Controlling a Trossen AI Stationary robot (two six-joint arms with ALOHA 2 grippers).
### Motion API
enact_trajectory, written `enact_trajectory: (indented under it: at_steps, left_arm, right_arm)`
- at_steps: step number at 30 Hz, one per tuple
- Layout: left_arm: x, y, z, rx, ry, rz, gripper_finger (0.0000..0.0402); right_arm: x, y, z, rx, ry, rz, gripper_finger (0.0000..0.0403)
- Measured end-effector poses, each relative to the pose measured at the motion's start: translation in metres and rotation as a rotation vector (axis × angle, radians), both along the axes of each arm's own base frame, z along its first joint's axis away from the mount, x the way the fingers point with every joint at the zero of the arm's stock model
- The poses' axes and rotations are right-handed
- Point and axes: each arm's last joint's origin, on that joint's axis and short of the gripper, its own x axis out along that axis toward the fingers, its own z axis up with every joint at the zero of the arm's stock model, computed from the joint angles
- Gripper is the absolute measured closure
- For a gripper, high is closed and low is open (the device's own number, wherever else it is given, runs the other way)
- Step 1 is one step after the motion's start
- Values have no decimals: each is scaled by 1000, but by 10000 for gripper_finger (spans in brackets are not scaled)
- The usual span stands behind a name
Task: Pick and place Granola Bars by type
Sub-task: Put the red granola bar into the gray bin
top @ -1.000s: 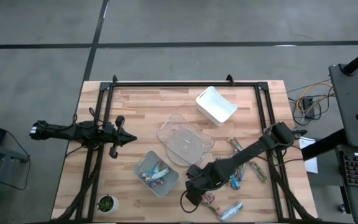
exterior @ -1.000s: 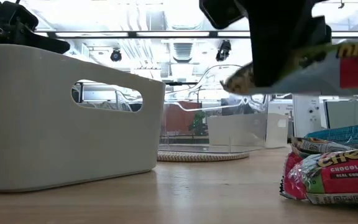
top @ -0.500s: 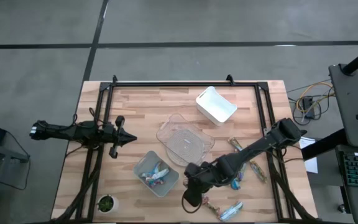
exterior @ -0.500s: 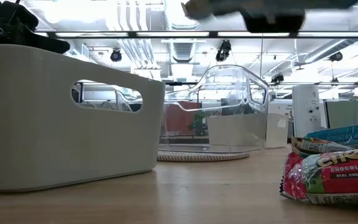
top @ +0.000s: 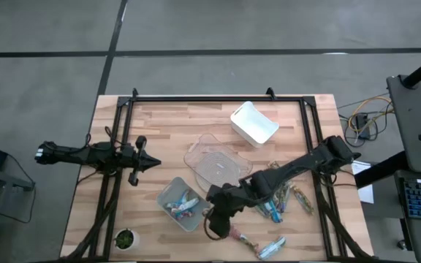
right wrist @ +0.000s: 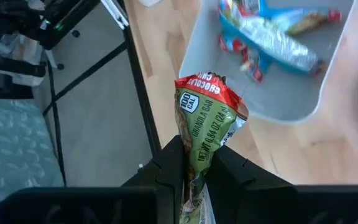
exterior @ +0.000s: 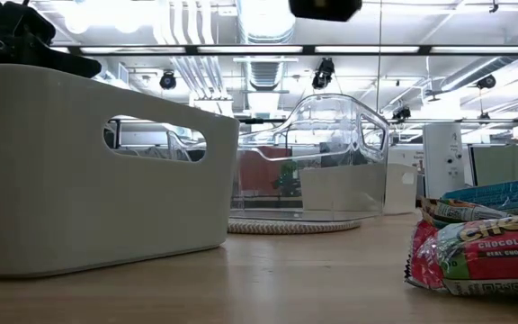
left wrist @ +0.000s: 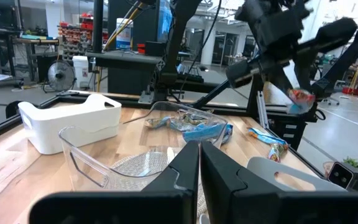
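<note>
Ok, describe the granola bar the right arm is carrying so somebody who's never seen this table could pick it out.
Start at the wooden table and find the grey bin near its front edge, already holding bars. Beside it hangs the right gripper, shut on the bar. Unlike the loose bars lying on the wood, it is held off the table, its wrapper red at the tip and green below.

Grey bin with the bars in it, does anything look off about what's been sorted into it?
No: the grey bin holds mostly blue-wrapped bars with red ends, so the types look sorted. The right gripper holds a red-and-green bar beside it.
</note>
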Motion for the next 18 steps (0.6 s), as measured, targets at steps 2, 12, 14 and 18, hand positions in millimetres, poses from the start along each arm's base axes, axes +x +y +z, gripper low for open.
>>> enact_trajectory:
  at_steps: [2, 12, 14, 18]
  left_arm:
    - [0, 0, 0, 0, 0, 0, 401]
    - [0, 0, 0, 0, 0, 0, 401]
    - [0, 0, 0, 0, 0, 1, 401]
    - [0, 0, 0, 0, 0, 1, 401]
  right_arm:
    - [3, -7, 5, -14, -9, 6, 355]
    - [13, -31, 16, -46, -28, -7, 355]
    - [13, -32, 16, -46, -28, -9, 355]
    - [17, -29, 12, -24, -34, 8, 355]
